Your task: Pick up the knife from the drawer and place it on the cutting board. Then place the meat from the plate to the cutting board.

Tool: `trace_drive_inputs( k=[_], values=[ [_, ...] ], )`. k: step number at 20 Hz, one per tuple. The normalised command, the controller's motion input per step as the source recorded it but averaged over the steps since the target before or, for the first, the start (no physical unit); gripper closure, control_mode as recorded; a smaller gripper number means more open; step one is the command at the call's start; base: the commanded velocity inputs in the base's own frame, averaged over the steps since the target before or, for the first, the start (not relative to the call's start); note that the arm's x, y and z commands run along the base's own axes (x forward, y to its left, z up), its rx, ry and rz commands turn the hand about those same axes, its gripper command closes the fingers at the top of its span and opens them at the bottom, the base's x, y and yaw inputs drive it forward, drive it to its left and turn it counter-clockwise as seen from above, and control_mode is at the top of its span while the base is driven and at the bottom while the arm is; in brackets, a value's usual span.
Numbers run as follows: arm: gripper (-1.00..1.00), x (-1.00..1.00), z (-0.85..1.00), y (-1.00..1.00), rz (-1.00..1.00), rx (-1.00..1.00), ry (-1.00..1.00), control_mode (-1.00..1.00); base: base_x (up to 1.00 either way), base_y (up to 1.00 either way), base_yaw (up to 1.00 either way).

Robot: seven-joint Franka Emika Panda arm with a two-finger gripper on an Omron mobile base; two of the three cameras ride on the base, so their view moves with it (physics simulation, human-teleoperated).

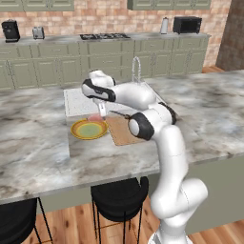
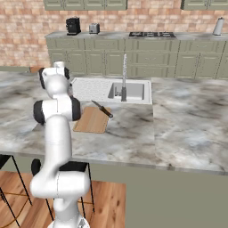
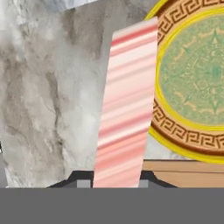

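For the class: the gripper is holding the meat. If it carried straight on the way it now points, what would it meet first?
Probably the counter. The gripper, shut on the meat, points down beside the plate, whose rim the meat overlaps, so the rim might come first; depth is unclear.

We face a red brick wall (image 1: 109, 19) above a run of sage-green cabinets (image 1: 95, 64), with a cooktop (image 1: 104, 36), coffee machine (image 1: 10, 30), toaster (image 1: 38, 33) and black microwave (image 1: 187, 24) along the back. A grey marbled surface (image 1: 33, 138) spans the island, with a sink (image 2: 129, 91) and faucet (image 2: 124, 75). Black stools (image 1: 119, 193) stand on the wooden floor (image 1: 71, 224).
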Motion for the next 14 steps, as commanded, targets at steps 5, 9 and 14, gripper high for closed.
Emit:
trace_drive_inputs(
  k=[5,9,14],
  values=[
    [1.0,-0.76,0.0,-0.64,-0.07,0.04,-0.1,-1.0,0.0,0.0,0.0],
    [1.0,-0.72,0.03,-0.64,-0.06,0.04,-0.1,-1.0,0.0,0.0,0.0],
    [1.0,-0.44,0.22,-0.59,-0.03,0.02,-0.1,-1.0,0.0,0.0,0.0]
  ],
)
